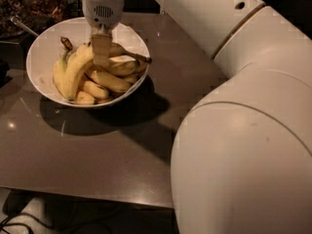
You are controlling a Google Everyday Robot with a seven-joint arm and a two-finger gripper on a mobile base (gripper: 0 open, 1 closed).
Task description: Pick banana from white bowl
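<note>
The white bowl (40, 57) stands on the grey-brown table at the upper left and holds several yellow bananas. The banana (74, 73), long and strongly curved with a dark brown stem pointing up-left, lies on the left side of the pile. My gripper (101, 52) hangs straight down from the white wrist over the bowl's middle. Its tip is down among the bananas, just right of the long banana's upper end. Shorter bananas (109, 79) lie under and to the right of it.
My bulky white arm (243, 130) fills the right half of the view. Dark containers (34, 4) stand behind the bowl at the top left, and a thin metal handle (22, 26) lies by the rim. The table's front edge (97, 195) runs along the bottom.
</note>
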